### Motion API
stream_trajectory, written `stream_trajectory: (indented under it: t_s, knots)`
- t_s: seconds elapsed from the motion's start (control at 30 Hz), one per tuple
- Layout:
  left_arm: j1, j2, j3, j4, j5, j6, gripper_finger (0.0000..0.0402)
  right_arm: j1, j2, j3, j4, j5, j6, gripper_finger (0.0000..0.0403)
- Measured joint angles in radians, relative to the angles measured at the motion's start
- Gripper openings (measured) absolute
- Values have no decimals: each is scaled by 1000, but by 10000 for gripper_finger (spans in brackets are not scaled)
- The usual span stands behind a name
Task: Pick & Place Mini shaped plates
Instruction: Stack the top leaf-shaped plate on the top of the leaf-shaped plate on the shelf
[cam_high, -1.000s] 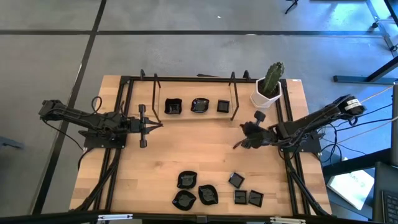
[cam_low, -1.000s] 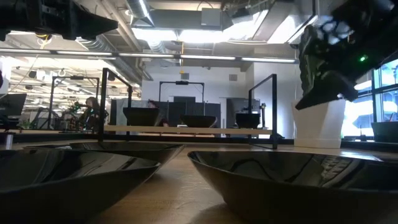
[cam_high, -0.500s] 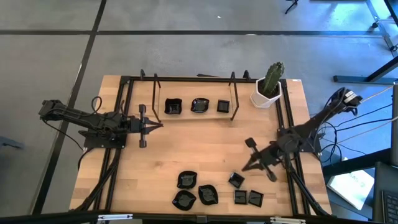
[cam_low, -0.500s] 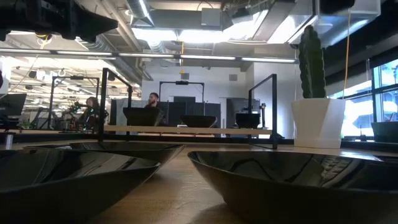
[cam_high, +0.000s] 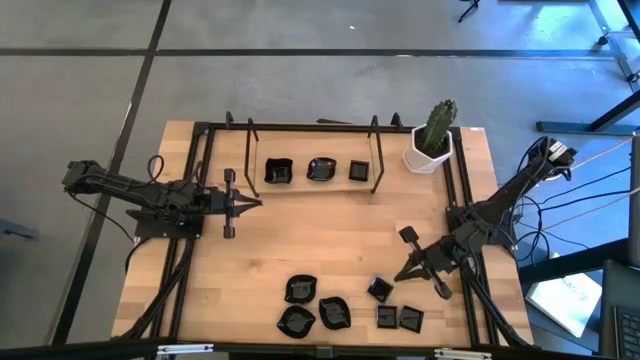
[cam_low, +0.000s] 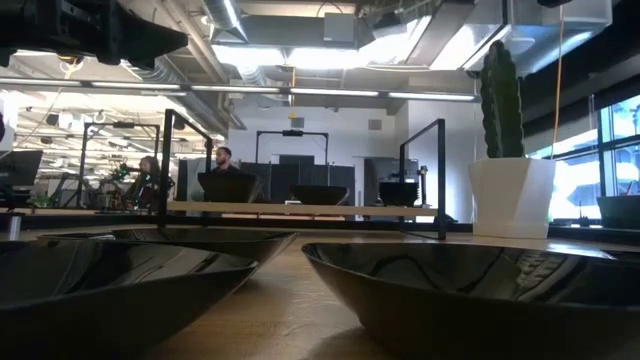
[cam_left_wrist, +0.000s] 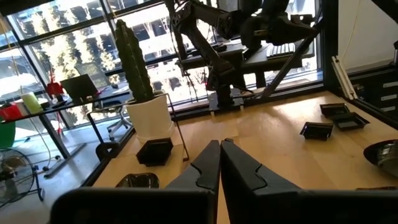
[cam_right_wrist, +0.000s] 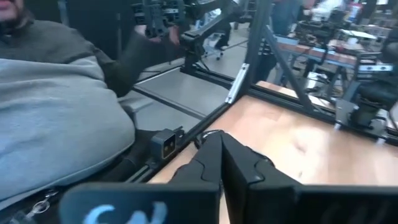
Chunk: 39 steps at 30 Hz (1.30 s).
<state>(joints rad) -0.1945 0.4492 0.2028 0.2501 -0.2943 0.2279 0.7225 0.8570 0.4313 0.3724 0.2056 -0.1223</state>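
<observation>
Jaws pressed together and empty on both arms, per the wrist views. Right gripper (cam_high: 402, 272) sits lower right of the high view, tip just beside the nearest square plate (cam_high: 379, 290); left gripper (cam_high: 254, 203) waits left of centre over bare table (cam_high: 320, 235), pointing toward the rack (cam_high: 312, 185). Progress, judged: three mini plates (cam_high: 318, 170) rest on the rack at upper centre, so placing is under way but less than half done. Count in high view: three on the rack, six loose along the bottom edge — three wavy-rimmed dishes (cam_high: 313, 305) lower centre, three square ones lower right. One cactus pot (cam_high: 430, 152) upper right, untouched. A person (cam_right_wrist: 56, 106) sits beyond the table edge in the right wrist view.
</observation>
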Motion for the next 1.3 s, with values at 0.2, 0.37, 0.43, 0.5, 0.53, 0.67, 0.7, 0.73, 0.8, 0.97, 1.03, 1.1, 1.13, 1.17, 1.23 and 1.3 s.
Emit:
stream_trajectory:
  t_s: [0.2, 0.37, 0.43, 0.5, 0.53, 0.67, 0.7, 0.73, 0.8, 0.97, 1.03, 1.1, 1.13, 1.17, 1.23, 1.3]
  knots:
    - [0, 0, 0, 0, 0, 2, 4, 16, 0, 0, -2, 174, 16, 3]
    - [0, 0, 0, 0, 0, 2, 8, 14, 7, 0, -3, 325, 13, 3]
    - [0, 0, 0, 0, 0, 2, 8, 14, 8, 0, -3, 325, 10, 3]
    - [0, 0, 0, 0, 0, 2, 7, 14, 8, 0, -3, 328, 10, 3]
    - [0, 0, 0, 0, 0, 2, 6, 14, 8, 0, -3, 344, 10, 3]
    - [0, 0, 0, 0, 0, 2, 4, 14, 8, -12, 16, 484, 10, 3]
    - [0, 0, 0, 0, 0, 2, 5, 14, 7, -26, 27, 521, 0, 3]
    - [0, 0, 0, 0, 0, 2, 5, 13, 7, -41, 43, 552, -16, 3]
    - [0, 0, 0, 0, 0, 2, 7, 13, 7, -73, 87, 591, -45, 3]
    - [0, 0, 0, 0, 0, 2, 6, -8, -2, -153, 211, 588, -97, 3]
    - [0, 0, 0, 0, 0, 2, 4, -22, -4, -180, 252, 587, -101, 3]
    - [0, 0, 0, 0, 0, 2, 4, -36, -4, -200, 265, 576, -111, 3]
    - [0, 0, 0, 0, 0, 2, 5, -43, -4, -204, 266, 561, -121, 3]
    - [0, 0, 0, 0, 0, 2, 5, -50, -4, -207, 267, 545, -124, 3]
    - [0, 0, 0, 0, 0, 2, 7, -62, -4, -208, 266, 515, -115, 3]
    - [0, 0, 0, 0, 0, 2, 8, -69, -4, -208, 266, 478, -96, 3]
